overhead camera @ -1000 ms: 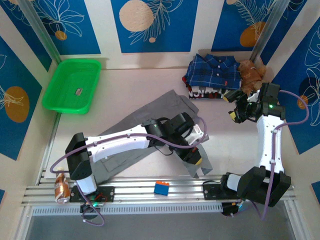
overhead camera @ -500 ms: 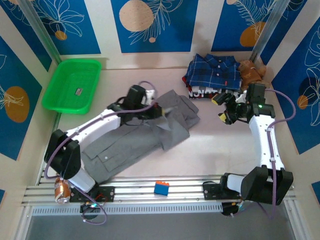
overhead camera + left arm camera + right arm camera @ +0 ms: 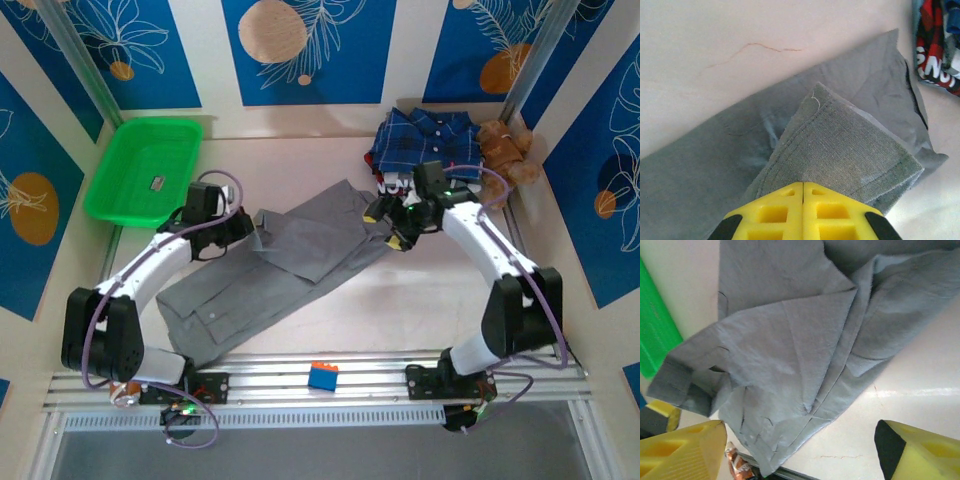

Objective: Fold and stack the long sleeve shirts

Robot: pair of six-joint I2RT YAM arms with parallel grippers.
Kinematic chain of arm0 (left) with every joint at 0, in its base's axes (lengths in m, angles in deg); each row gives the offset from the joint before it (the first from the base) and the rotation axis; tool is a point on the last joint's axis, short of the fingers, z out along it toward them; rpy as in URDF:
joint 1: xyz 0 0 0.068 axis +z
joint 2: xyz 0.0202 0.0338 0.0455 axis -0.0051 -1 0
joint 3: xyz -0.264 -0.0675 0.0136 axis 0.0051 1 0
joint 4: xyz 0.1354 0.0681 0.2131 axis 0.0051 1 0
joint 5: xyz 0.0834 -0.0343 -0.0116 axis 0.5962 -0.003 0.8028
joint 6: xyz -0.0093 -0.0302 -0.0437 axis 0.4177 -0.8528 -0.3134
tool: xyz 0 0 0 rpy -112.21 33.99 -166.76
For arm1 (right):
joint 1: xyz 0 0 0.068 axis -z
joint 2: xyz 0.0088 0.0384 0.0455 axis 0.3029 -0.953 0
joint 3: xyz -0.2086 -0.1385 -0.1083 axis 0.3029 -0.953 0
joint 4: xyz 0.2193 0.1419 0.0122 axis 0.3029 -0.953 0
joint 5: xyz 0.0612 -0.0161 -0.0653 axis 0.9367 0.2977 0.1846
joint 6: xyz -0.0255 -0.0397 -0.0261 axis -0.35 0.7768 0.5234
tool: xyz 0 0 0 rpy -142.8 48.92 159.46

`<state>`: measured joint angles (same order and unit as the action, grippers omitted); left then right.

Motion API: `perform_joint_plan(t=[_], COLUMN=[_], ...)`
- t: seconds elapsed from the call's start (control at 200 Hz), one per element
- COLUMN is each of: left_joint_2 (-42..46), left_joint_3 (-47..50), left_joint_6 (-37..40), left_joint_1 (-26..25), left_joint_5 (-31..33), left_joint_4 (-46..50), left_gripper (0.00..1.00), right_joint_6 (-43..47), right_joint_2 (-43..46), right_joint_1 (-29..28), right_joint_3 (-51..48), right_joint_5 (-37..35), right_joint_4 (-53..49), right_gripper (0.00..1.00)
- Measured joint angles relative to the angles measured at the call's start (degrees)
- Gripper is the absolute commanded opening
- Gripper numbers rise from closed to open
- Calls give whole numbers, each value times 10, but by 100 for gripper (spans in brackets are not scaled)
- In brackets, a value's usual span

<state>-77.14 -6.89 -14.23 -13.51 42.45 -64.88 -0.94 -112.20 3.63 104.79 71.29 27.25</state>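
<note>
Broadly, the pale table [image 3: 440,300] lies under both sets of jaws. The grey shirt [image 3: 290,262] spreads rumpled and slantwise across it, reaching from one gripper to the other. The green tray [image 3: 150,122] sits beyond and outward of the left jaws, well apart from them. The navy plaid shirt [image 3: 425,140] lies folded on a small pile in the far corner, just beyond the right jaws.

The left gripper [image 3: 250,228] is at the cloth's far left edge. In its wrist view the two yellow fingers [image 3: 785,212] are pressed together, pinching a doubled, stitched edge of the grey shirt [image 3: 840,150] that juts forward from between them.

The right gripper [image 3: 388,225] hangs over the shirt's right end with its jaws wide apart and nothing between them. In its own view, creased grey cloth [image 3: 790,340] lies ahead of the spread fingers [image 3: 680,450].

A brown teddy bear [image 3: 505,150] sits beyond and outward of the right jaws. A small blue block [image 3: 322,376] rests on the near rail, behind both grippers.
</note>
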Motion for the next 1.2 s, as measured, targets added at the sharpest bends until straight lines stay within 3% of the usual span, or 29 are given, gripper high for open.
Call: perform_joint_plan(t=[0.385,0.425,0.52,0.565,0.71,0.805,0.88,0.965,1.201], left_joint_2=[142,156,173,173,166,166,166,164,38], left_joint_3=[78,85,100,104,99,72,48,33,-83], left_joint_6=[-25,-29,-38,-45,-56,-52,-40,-24,41], left_joint_1=[10,11,17,26,89,117,120,94,-92], left_joint_5=[18,23,37,48,115,158,156,141,136], left_joint_4=[95,111,148,171,266,315,317,296,290], left_gripper=[13,21,59,70,86,89,89,90,86], right_joint_6=[36,41,52,56,69,79,86,90,90], right_joint_2=[-219,-238,-279,-295,-322,-322,-322,-322,-312], right_joint_1=[-114,-122,-140,-146,-158,-164,-164,-164,-160], right_joint_3=[186,205,245,260,281,281,281,281,256], right_joint_5=[-30,-34,-42,-44,-46,-46,-45,-45,-45], right_joint_4=[-23,-26,-40,-46,-58,-65,-66,-65,-63], right_gripper=[74,74,73,73,73,73,73,73,73])
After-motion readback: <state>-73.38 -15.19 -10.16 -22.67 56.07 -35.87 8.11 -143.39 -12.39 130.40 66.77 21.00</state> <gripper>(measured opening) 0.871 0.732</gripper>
